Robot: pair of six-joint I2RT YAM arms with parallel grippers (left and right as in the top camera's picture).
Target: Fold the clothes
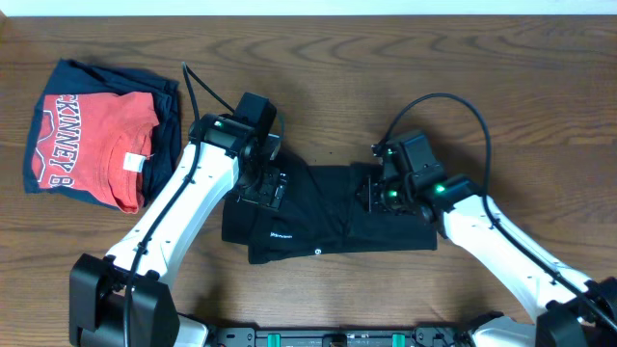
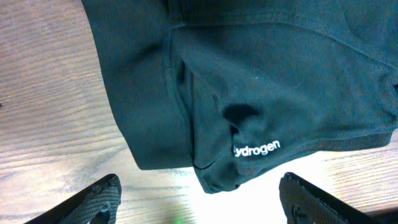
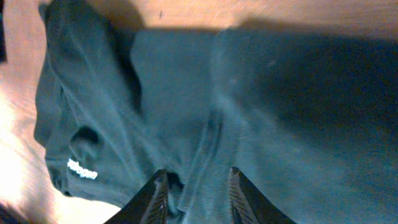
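Right gripper [image 3: 198, 186] is closing over a fold of the black shirt [image 1: 333, 217], fingers still part open. Left gripper [image 2: 199, 183] hangs released over the shirt's left end, fingers wide apart. The shirt lies mid-table [image 1: 386, 58], folded into a creased rectangle, with small white lettering near its front edge. At far left, a red T-shirt [image 1: 92, 145] rests on a navy garment [image 1: 172, 125].

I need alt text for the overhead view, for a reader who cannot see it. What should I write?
A black shirt, partly folded, lies on a wooden table, with the left claw and right claw over its two ends. A red T-shirt rests on a navy garment at the far left.
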